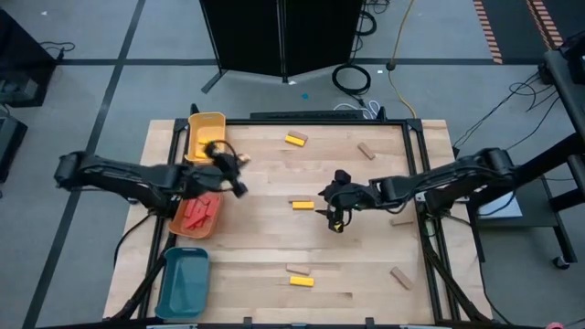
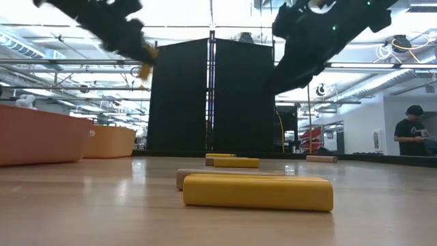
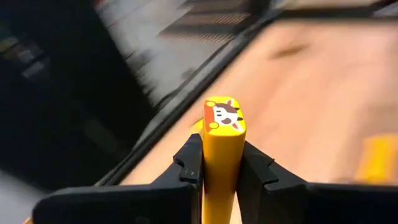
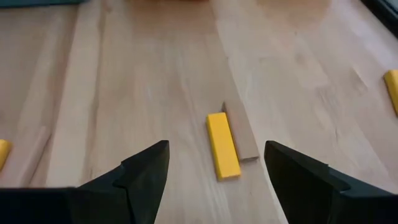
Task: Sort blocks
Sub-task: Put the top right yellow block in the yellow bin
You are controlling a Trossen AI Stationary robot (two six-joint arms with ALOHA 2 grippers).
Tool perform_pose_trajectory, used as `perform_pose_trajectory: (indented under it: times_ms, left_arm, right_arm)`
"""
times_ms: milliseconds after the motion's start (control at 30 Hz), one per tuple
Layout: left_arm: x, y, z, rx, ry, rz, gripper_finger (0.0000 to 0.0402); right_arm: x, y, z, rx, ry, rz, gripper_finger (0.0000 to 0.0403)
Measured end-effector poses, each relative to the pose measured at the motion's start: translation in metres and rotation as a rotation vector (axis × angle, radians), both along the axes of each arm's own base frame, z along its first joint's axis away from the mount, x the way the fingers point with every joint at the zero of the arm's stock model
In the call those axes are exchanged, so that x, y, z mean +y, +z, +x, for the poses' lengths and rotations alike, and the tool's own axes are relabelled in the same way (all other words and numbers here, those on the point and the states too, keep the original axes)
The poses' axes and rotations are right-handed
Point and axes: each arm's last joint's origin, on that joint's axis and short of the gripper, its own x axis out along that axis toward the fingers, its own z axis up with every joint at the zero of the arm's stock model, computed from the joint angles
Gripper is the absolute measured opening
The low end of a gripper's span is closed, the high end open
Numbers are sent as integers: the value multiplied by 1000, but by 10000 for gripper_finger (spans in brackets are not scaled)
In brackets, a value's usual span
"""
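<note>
Yellow block (image 3: 224, 155) is clamped in the left gripper (image 1: 239, 163) beside the yellow tray (image 1: 205, 128), likely its drop; the right gripper (image 1: 335, 215), fingers spread empty, must reach another block (image 1: 303, 205).

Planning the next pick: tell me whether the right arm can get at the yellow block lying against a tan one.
Probably yes: the right gripper hangs open above the flat yellow wooden block; only the tan wooden block touching one side crowds it.

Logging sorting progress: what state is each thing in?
Left tool: shut on yellow block, above the trays.
Right tool: open, empty, mid-table.
Orange tray: holds red blocks.
Teal tray: looks empty.
Yellow tray: contents unclear.
</note>
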Motion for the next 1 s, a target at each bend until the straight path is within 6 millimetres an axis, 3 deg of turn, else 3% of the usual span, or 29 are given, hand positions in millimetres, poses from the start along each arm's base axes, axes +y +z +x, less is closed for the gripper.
perform_pose_trajectory:
  times_ms: [133, 267, 600, 1000]
  left_arm:
    - [28, 0, -31, 49, 245, -38, 43]
    - [54, -4, -48, 76, 373, -125, 43]
    - [108, -23, -66, 125, 534, -373, 43]
    - [136, -53, -76, 257, 610, -590, 46]
  right_arm:
    - [0, -4, 3, 7, -3, -1, 256]
    - [0, -3, 4, -11, -4, 1, 256]
    - [0, 3, 4, -53, 0, 1, 256]
    - [-3, 3, 5, -48, 10, -23, 256]
